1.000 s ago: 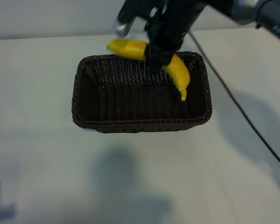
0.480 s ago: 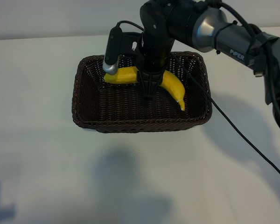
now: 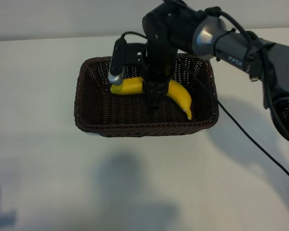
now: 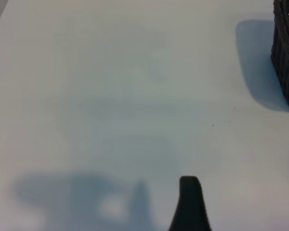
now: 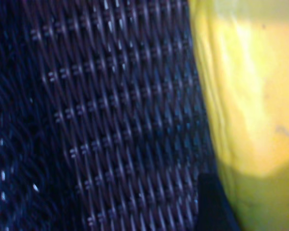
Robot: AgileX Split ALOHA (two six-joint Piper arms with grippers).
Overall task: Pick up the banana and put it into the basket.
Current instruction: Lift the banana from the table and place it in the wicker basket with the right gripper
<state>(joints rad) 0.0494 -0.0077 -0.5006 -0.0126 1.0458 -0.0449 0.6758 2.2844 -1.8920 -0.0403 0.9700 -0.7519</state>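
The dark-brown woven basket (image 3: 135, 129) stands on the white table, and one corner of it (image 4: 286, 53) shows in the left wrist view. My right gripper (image 3: 154, 98) reaches down into it from above, shut on the middle of the yellow banana (image 3: 180, 95). The banana hangs low inside the basket, its ends sticking out on both sides of the gripper. In the right wrist view the banana (image 5: 245, 96) sits right beside the basket weave (image 5: 111, 120), with one dark finger (image 5: 214, 207) against it. My left gripper's one visible finger (image 4: 189, 204) hovers over bare table, away from the basket, holding nothing.
The right arm's black cable (image 3: 250, 139) trails across the table to the right of the basket. White tabletop (image 3: 62, 183) surrounds the basket on all sides.
My right gripper has come down with the banana, from above the basket's far rim to low inside the basket. The left gripper has not moved.
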